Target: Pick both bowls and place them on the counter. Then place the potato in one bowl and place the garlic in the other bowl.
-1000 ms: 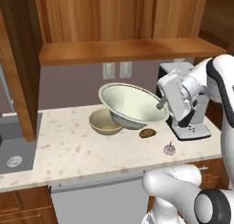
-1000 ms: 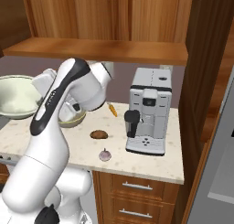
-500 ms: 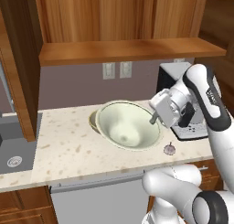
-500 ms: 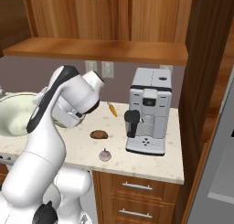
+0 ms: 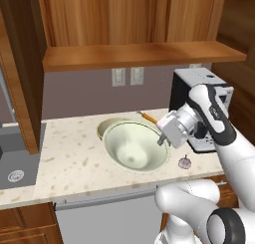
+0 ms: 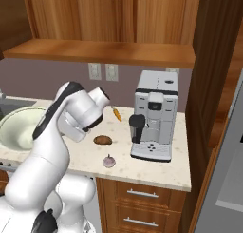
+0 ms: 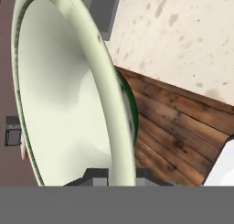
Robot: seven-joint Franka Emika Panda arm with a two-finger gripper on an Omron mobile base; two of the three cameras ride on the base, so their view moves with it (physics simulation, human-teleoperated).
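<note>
Over counter point(image 5: 74, 153), pincer point(image 5: 162, 138) clamps cream bowl point(image 5: 134, 148) rim.

The wide cream bowl point(image 5: 133, 147) covers most of the tan-olive bowl point(image 5: 108, 125) behind it, leaving a sliver of rim. The end effector point(image 5: 162, 139) meets the cream bowl's rim, its fingertips too small to make out. Beyond the cream bowl, the potato shows plainly on the counter; the carrot point(image 5: 148, 118) shows partly.
</note>
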